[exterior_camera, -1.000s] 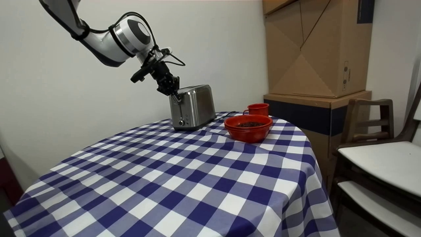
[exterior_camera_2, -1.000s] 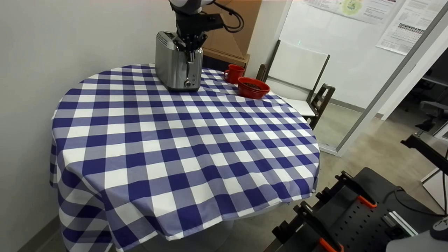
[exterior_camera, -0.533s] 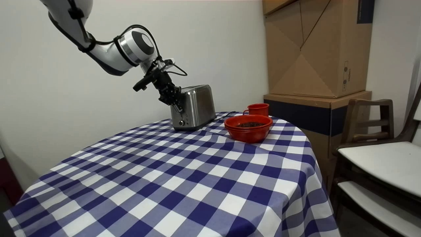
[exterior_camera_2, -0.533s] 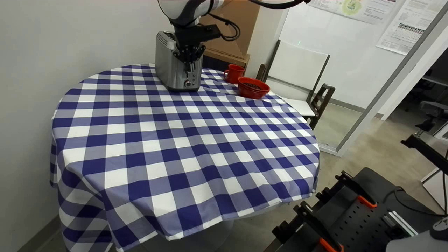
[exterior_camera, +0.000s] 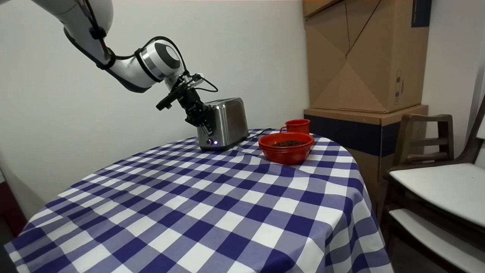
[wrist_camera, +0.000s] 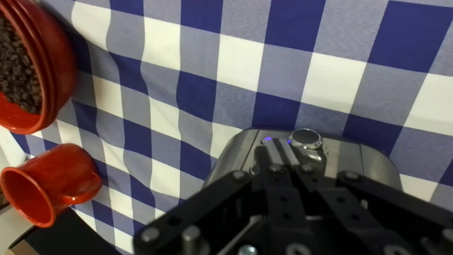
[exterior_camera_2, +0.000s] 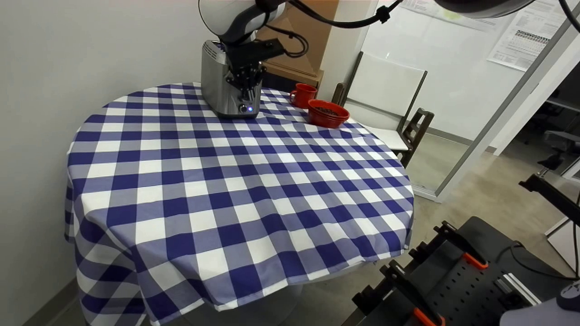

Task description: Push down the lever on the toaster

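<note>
The silver toaster (exterior_camera: pixel 234 119) stands upright at the far side of the table in both exterior views (exterior_camera_2: pixel 214 88); its front end also shows in the wrist view (wrist_camera: pixel 377 164). My gripper (exterior_camera: pixel 209 132) is low against that front end, just above the round knob (exterior_camera: pixel 209 141). The gripper (exterior_camera_2: pixel 248 96) is shut, its fingertips (wrist_camera: pixel 279 141) close together with nothing seen between them. A shiny piece that looks like the lever (wrist_camera: pixel 315 157) is beside the fingers, close to the knob (wrist_camera: pixel 305 137). In both exterior views the fingers hide the lever. A blue light (exterior_camera_2: pixel 250 109) glows beside the knob.
Red stacked bowls (exterior_camera: pixel 287 154) holding dark beans and a red mug (exterior_camera: pixel 298 126) stand beside the toaster on the checkered tablecloth (exterior_camera: pixel 212 201). A cord (exterior_camera: pixel 261 132) lies behind them. Cardboard boxes (exterior_camera: pixel 352 60) and a chair (exterior_camera_2: pixel 385 90) stand beyond the table.
My gripper has moved down along the toaster's front end, from high on the lever slot to just above the knob. The blue light has come on. The toaster has not moved.
</note>
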You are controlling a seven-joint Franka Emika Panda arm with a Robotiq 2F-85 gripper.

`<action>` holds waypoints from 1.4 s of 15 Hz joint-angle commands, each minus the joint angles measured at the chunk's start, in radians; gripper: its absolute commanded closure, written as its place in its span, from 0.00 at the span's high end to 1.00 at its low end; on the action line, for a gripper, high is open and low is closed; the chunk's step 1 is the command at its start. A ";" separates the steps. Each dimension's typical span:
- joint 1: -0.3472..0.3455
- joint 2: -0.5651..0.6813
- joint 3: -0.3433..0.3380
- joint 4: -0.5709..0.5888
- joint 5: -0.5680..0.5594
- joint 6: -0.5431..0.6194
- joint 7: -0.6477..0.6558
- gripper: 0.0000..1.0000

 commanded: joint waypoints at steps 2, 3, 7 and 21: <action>-0.017 0.026 0.039 0.069 0.083 -0.129 -0.122 0.28; -0.022 0.003 0.056 0.058 0.105 -0.173 -0.167 0.34; -0.047 -0.127 0.125 -0.027 0.137 -0.344 -0.307 0.65; -0.047 -0.631 0.172 -0.594 0.124 -0.533 -0.353 1.00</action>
